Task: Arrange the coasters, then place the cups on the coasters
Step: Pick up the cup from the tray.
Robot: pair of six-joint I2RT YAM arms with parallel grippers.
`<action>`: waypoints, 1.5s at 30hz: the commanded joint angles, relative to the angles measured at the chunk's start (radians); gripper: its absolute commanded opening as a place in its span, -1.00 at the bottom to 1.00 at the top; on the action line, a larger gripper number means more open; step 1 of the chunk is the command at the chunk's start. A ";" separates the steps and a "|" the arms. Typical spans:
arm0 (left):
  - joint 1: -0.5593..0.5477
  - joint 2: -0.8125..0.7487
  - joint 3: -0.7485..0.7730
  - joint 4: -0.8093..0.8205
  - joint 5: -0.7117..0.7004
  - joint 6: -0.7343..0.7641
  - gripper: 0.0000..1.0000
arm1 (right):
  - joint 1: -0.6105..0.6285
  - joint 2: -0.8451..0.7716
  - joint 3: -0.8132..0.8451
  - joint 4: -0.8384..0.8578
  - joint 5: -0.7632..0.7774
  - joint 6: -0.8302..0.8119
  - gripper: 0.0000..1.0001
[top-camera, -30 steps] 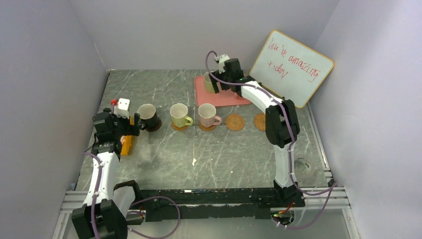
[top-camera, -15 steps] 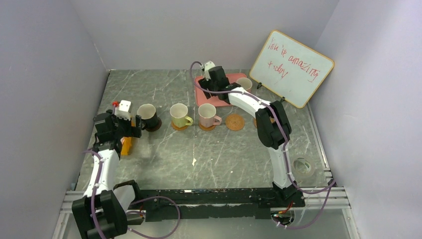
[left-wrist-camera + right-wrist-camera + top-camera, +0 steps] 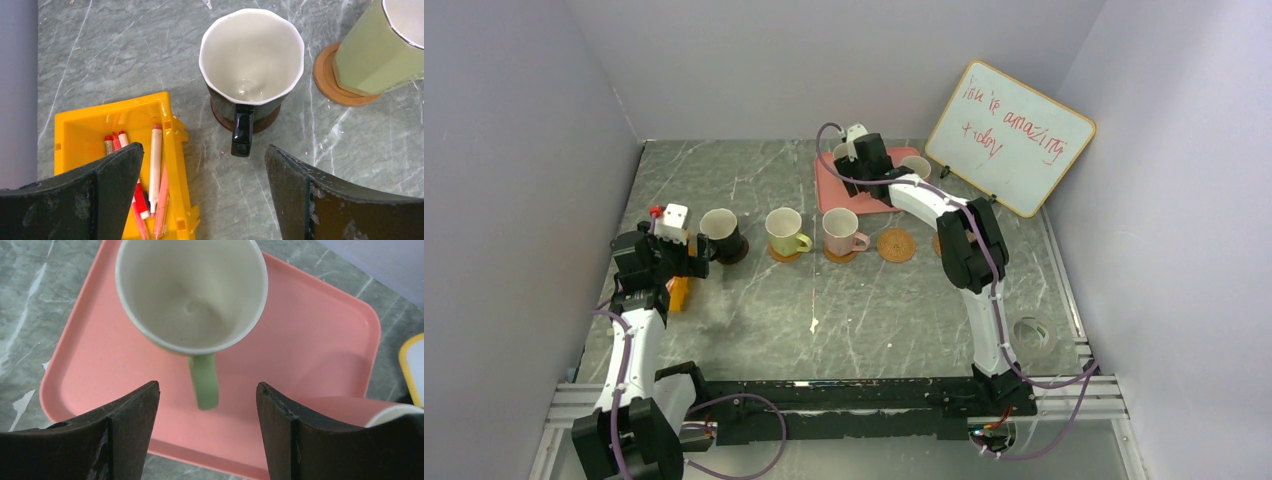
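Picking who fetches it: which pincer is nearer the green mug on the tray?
Right. The right pincer hangs over the green mug; the left pincer is far off, by the dark brown mug.

Red handwriting on the whiteboard point(image 3: 1010, 137) seems to read "You're amazing today"
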 commanded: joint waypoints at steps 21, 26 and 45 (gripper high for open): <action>0.007 -0.028 -0.012 0.021 0.039 0.028 0.93 | -0.043 0.165 0.303 -0.159 -0.159 0.026 -0.23; 0.007 -0.031 -0.015 0.021 0.037 0.029 0.93 | -0.042 0.146 0.281 -0.141 -0.158 0.026 -0.89; 0.007 -0.015 -0.013 0.014 0.049 0.045 0.93 | -0.042 -0.197 0.011 0.036 -0.176 -0.013 -1.00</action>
